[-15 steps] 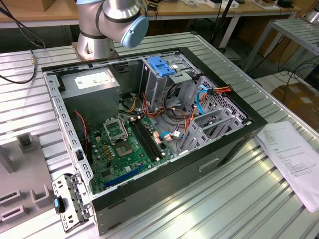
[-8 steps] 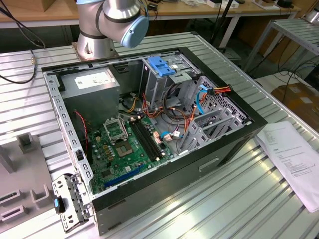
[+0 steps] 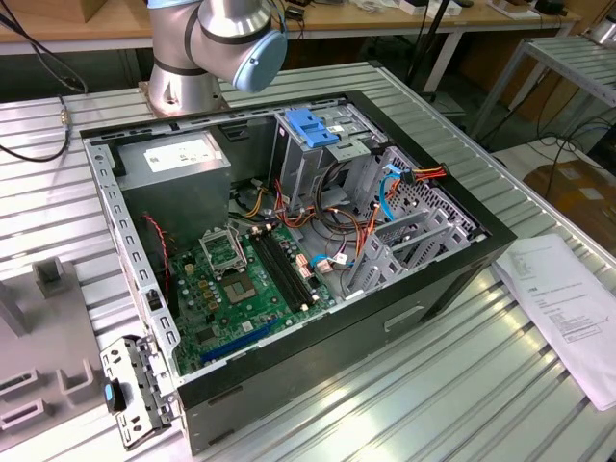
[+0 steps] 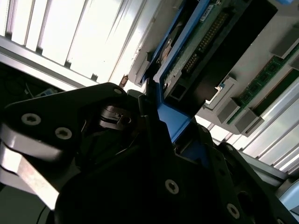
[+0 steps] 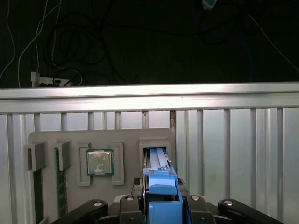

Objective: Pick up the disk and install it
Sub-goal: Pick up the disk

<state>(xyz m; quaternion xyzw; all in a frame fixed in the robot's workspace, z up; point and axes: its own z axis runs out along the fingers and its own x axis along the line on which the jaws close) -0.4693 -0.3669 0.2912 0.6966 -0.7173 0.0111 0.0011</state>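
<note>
In the first wrist view the disk stands on edge in a slot of the grey parts tray, with its blue rail facing the camera. My gripper is shut on that blue rail, a dark finger on either side. The second wrist view shows the disk from its underside, with a green circuit board, a black connector and a blue rail running into my gripper. Whether the disk is lifted clear of the slot I cannot tell. In the exterior view the arm's base stands behind the open computer case.
The tray also holds a processor chip and memory sticks. Inside the case are the drive cage with a blue handle, the power-supply box, the motherboard and loose cables. Paper sheets lie at the exterior view's right.
</note>
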